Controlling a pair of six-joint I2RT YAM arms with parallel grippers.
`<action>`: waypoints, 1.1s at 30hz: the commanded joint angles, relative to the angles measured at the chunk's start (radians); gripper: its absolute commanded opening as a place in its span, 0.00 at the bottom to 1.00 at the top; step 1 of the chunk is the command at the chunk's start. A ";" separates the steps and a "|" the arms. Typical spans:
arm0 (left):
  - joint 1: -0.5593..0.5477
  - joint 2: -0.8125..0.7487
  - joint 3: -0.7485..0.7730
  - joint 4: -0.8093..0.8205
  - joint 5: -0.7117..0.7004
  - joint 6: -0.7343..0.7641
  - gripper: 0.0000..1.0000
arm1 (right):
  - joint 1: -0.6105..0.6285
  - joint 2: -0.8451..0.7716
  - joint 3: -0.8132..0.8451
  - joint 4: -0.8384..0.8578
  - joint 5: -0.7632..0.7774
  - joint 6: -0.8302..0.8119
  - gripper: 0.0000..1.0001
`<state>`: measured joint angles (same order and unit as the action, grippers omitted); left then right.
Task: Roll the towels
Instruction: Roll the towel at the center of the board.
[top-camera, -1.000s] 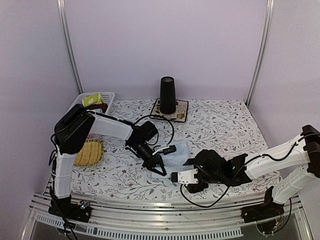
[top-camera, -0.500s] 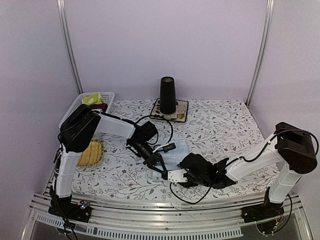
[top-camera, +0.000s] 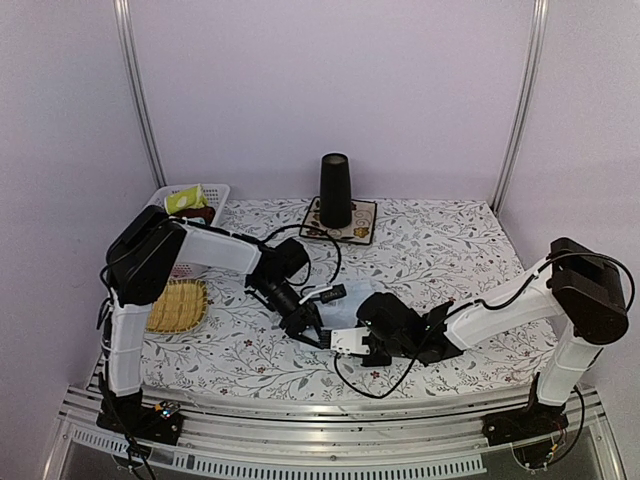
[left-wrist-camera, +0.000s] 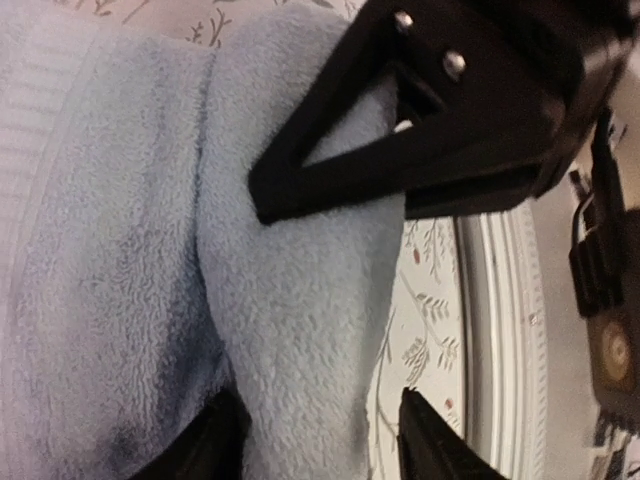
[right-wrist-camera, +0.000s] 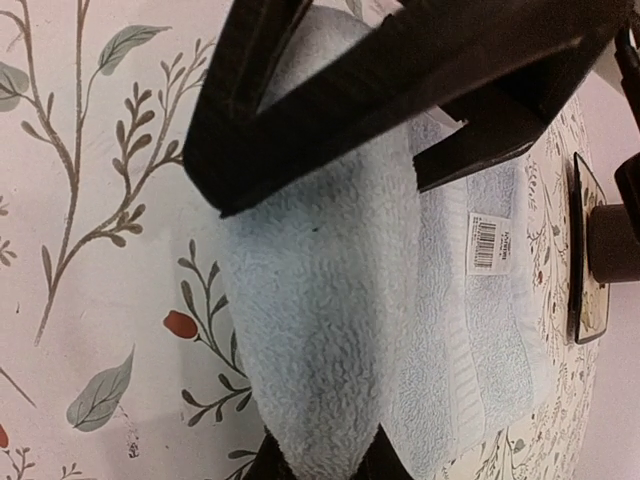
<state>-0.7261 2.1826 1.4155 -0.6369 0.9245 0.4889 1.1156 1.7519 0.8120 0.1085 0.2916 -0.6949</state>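
Blue towel (right-wrist-camera: 330, 300) seems half rolled, flat part left; right gripper (right-wrist-camera: 322, 462) clamped on the roll, left gripper (left-wrist-camera: 315, 445) with jaws apart astride it.

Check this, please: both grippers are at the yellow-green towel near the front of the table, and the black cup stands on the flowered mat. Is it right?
One thing is wrong: the left gripper and right gripper are at the light blue towel, not a yellow-green one; both wrist views show it. The black cup does stand on the flowered mat.
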 joint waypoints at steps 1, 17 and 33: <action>0.031 -0.134 -0.093 0.050 -0.190 -0.007 0.68 | -0.019 0.010 0.045 -0.120 -0.141 0.055 0.03; 0.005 -0.910 -0.839 0.736 -0.552 0.122 0.81 | -0.123 0.125 0.329 -0.507 -0.685 0.238 0.04; -0.315 -0.817 -0.933 0.835 -0.832 0.261 0.70 | -0.228 0.344 0.558 -0.704 -1.035 0.321 0.08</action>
<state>-0.9840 1.3159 0.4984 0.1303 0.1814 0.7044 0.9031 2.0392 1.3365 -0.5110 -0.5938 -0.3985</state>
